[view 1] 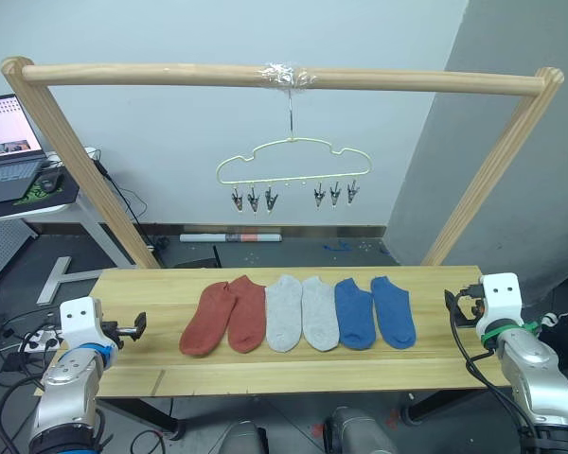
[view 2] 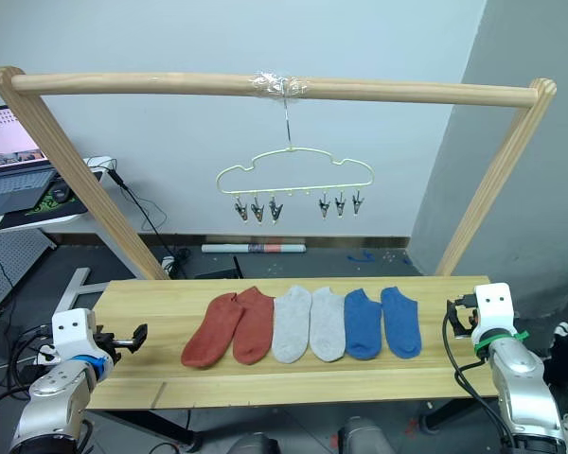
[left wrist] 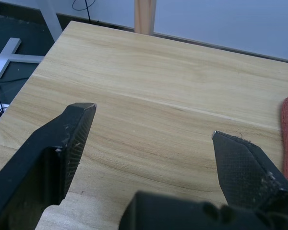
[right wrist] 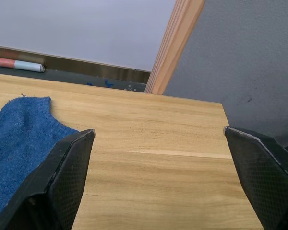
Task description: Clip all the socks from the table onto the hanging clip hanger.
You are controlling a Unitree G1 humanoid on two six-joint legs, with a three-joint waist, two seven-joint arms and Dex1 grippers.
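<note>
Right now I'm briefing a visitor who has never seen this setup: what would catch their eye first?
Six socks lie in a neat row across the middle of the table: two rust-red, two grey, two blue. Above them, a pale-yellow clip hanger hangs from a taped wooden pole, its clips bare. The left gripper and right gripper wait open at the table's ends.
</note>
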